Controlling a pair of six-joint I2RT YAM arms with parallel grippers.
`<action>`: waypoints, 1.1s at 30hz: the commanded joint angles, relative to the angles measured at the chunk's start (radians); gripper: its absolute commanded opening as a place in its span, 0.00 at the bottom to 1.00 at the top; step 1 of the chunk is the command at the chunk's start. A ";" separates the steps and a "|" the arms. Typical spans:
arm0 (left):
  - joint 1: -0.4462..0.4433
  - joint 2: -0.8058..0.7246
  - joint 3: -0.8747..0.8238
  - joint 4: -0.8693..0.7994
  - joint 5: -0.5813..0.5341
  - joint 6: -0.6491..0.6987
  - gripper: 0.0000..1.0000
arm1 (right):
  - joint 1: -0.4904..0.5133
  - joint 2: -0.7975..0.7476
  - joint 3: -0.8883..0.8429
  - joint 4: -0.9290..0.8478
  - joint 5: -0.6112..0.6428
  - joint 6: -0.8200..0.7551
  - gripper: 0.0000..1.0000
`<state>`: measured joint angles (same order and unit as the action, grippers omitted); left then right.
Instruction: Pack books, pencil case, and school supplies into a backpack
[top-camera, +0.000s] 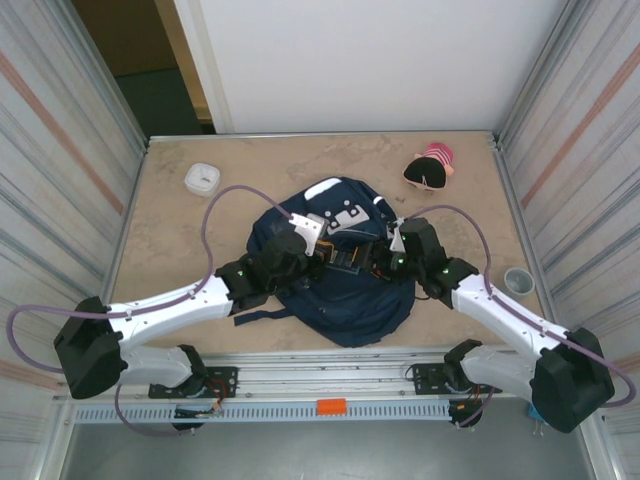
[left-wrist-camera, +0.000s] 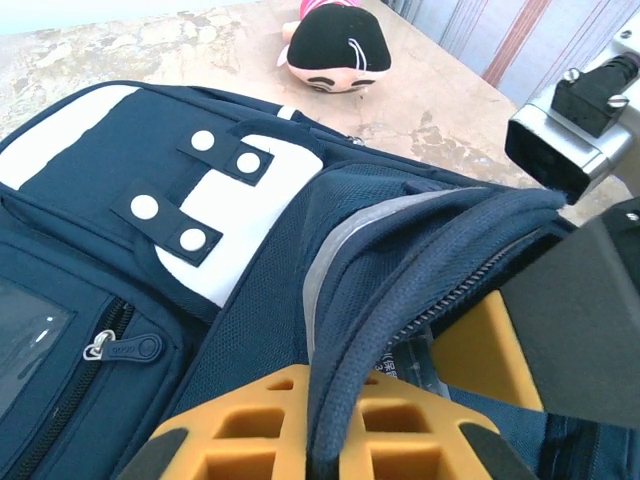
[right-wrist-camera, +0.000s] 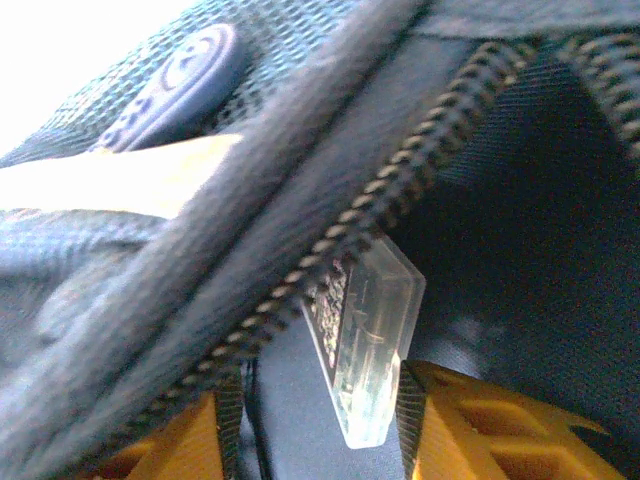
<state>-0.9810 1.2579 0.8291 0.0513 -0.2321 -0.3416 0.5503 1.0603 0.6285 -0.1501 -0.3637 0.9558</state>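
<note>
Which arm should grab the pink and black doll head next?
Probably the right: its tool is open, and the doll head lies on that side. The left tool is shut on the backpack rim, holding it.

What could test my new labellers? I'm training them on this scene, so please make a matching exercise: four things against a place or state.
Things:
1. backpack
2. plush doll
3. small white container
4. left gripper

Places or states, by the top view:
A. far left
B. centre
C. shut on the backpack's rim
D. far right

Pairs: 1-B, 2-D, 3-A, 4-C
</note>
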 joint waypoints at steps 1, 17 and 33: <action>0.026 -0.027 0.003 0.069 -0.046 -0.011 0.00 | -0.006 -0.057 -0.006 -0.064 0.020 -0.065 0.49; 0.030 0.056 0.009 0.067 -0.037 -0.023 0.00 | -0.032 -0.089 0.080 -0.024 -0.230 -0.194 0.46; 0.028 0.006 -0.114 0.004 0.263 -0.003 0.85 | -0.066 -0.180 0.223 -0.362 0.011 -0.561 0.54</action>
<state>-0.9611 1.3201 0.7414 0.0715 -0.0166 -0.3222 0.4725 0.8661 0.8013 -0.4335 -0.4370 0.5369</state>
